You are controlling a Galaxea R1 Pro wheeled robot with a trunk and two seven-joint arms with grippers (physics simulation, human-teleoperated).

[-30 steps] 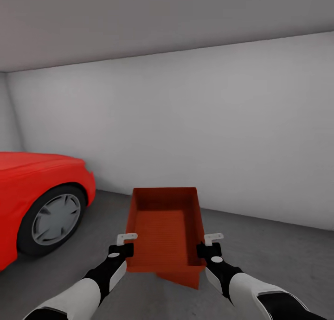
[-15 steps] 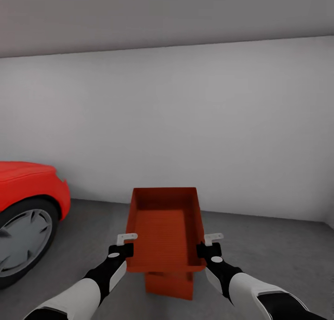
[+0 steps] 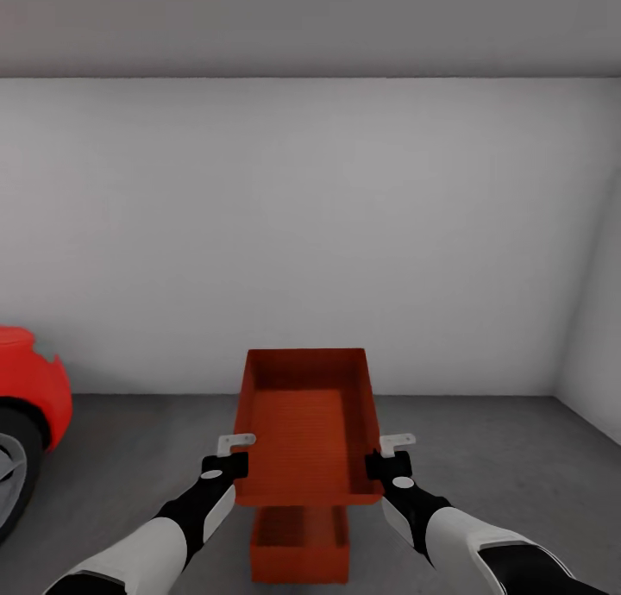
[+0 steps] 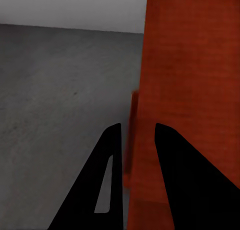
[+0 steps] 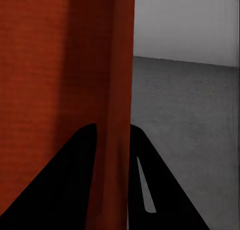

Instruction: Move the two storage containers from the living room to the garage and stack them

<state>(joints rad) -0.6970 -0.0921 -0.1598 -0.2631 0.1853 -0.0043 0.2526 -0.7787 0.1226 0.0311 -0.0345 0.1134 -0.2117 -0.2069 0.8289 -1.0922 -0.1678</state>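
turning: the whole head view swings right across the last second; the red car (image 3: 26,405) slides from a full wheel and fender to a sliver at the left edge, and a right-hand wall corner comes in. that is the camera and base moving, not the things.
carried container: the upper storage container (image 3: 306,422) sits in the same place in the picture throughout, held out in front at mid height between both arms, open side up.
floor container: the second storage container (image 3: 300,543) rests on the grey garage floor (image 3: 483,457); it goes from skewed and offset to squared up, straight below the held one's near end.
left tool: the left tool (image 3: 226,464) is closed on the held container's left wall; in the left wrist view the left tool (image 4: 135,140) has its dark fingers either side of the orange rim.
right tool: the right tool (image 3: 388,462) is clamped the same way on the right wall; the right wrist view shows the right tool (image 5: 112,135) straddling it.
meaning: by my reading the robot is now lined up for the stack; lowering the held container onto the other one is what's left.
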